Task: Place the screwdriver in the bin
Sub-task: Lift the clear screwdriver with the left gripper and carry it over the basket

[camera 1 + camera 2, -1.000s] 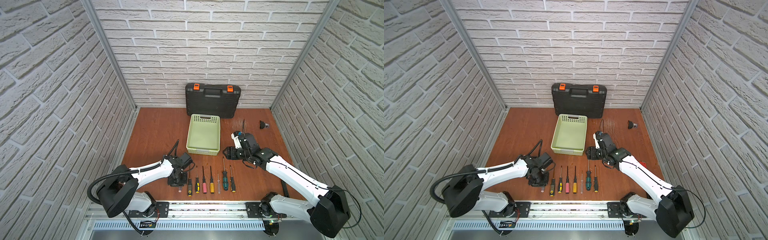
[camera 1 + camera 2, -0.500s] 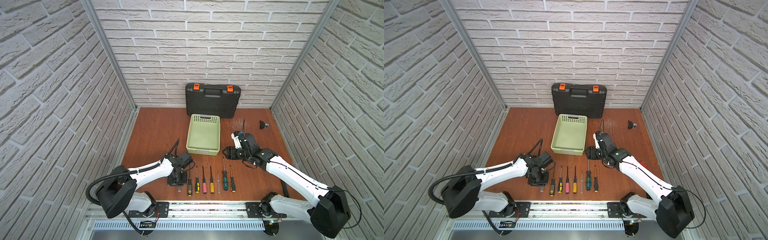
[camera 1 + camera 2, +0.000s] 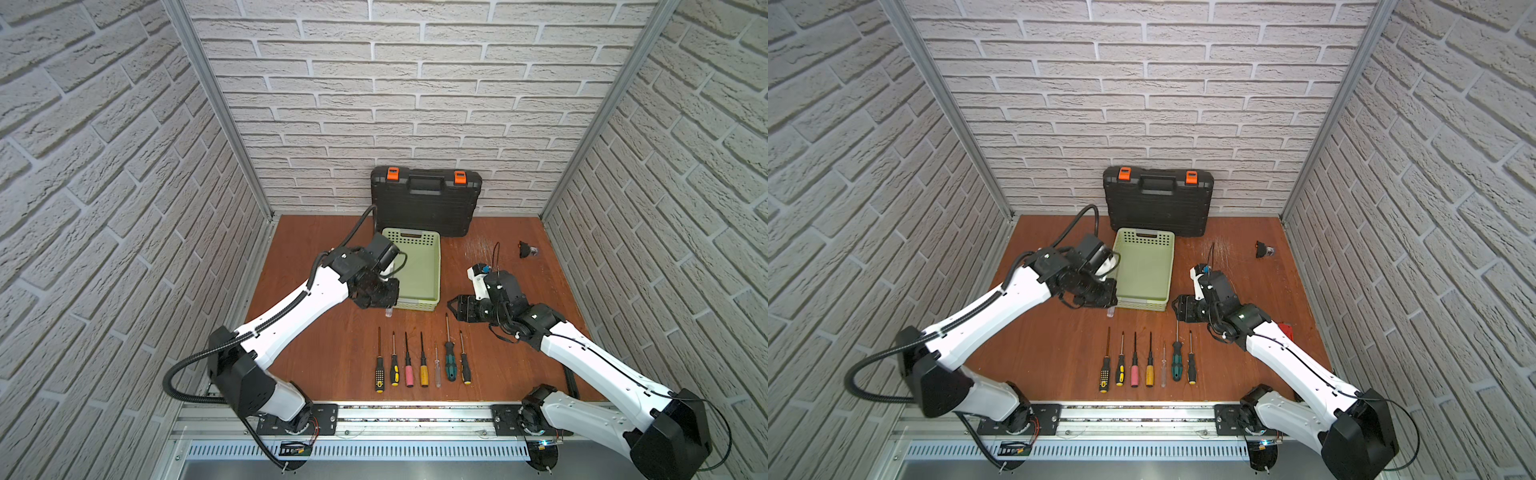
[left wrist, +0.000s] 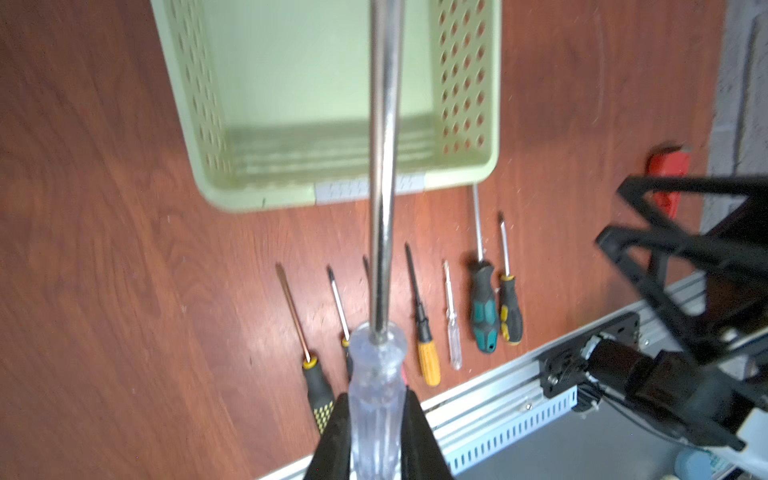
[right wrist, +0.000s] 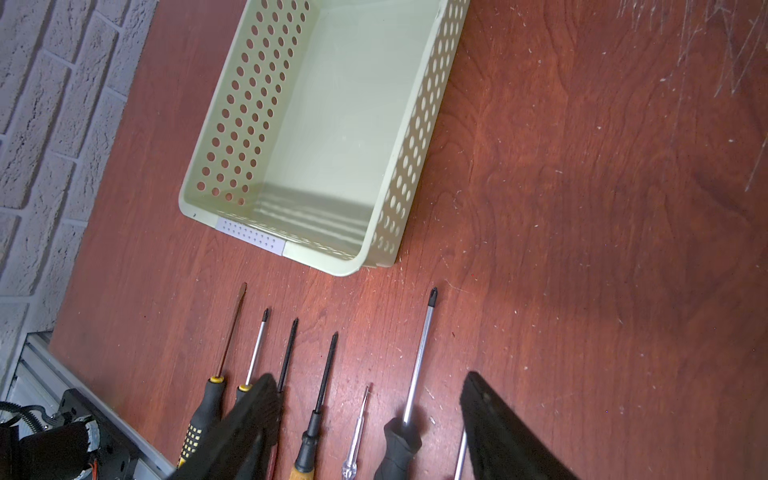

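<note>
Left gripper (image 4: pixel 376 419) clamped on clear-handled screwdriver (image 4: pixel 380 365), above bin (image 4: pixel 490 124) front left corner. Right gripper (image 5: pixel 365 419) spread open, holding nothing, above screwdriver row (image 3: pixel 419 361) near table's front edge.

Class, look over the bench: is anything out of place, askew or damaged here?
Mostly tidy: seven screwdrivers lie in a neat row. Odd bits: a small black part lies alone near the right wall, and pale scratches mark the wood beside the bin. The left hand holds a clear-handled screwdriver.
</note>
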Available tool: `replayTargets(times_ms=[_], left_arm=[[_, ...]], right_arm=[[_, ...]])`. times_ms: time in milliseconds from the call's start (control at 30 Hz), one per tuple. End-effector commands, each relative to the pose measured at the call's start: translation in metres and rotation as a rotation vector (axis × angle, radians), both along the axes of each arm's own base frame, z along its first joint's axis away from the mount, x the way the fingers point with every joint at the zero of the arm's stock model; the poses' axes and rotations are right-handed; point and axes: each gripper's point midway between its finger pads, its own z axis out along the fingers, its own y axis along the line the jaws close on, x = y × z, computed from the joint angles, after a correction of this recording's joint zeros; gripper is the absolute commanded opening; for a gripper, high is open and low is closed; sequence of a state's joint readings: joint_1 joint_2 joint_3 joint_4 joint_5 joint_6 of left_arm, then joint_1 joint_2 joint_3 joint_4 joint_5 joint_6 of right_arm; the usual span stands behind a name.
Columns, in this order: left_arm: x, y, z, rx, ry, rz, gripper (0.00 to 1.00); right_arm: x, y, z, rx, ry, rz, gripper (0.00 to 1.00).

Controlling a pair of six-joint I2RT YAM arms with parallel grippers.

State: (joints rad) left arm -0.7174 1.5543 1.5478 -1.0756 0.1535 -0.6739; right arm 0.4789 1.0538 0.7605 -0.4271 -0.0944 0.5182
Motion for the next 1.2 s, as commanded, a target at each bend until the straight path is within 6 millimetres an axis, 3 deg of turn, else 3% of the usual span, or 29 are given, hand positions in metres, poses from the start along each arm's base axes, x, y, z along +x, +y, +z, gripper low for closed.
replayTargets(times_ms=[0, 67, 233, 533, 1167], left_arm=[[0.025, -0.013, -0.007, 0.055, 0.011, -0.112, 0.0], [0.047, -0.023, -0.013, 0.071, 0.011, -0.127, 0.0], [0.093, -0.041, -0.048, 0.076, 0.056, -0.114, 0.0], [0.138, -0.046, -0.098, 0.099, 0.12, -0.041, 0.0], [0.14, -0.044, -0.164, 0.15, 0.241, -0.001, 0.0]], right_arm=[[0.003, 0.003, 0.017, 0.018, -0.058, 0.011, 0.71], [0.004, 0.004, 0.022, 0.03, -0.073, 0.009, 0.72], [-0.001, -0.001, 0.025, 0.027, -0.08, -0.003, 0.73], [-0.016, -0.011, 0.015, 0.023, -0.056, -0.026, 0.73], [-0.013, -0.012, 0.017, 0.027, -0.074, -0.035, 0.73]])
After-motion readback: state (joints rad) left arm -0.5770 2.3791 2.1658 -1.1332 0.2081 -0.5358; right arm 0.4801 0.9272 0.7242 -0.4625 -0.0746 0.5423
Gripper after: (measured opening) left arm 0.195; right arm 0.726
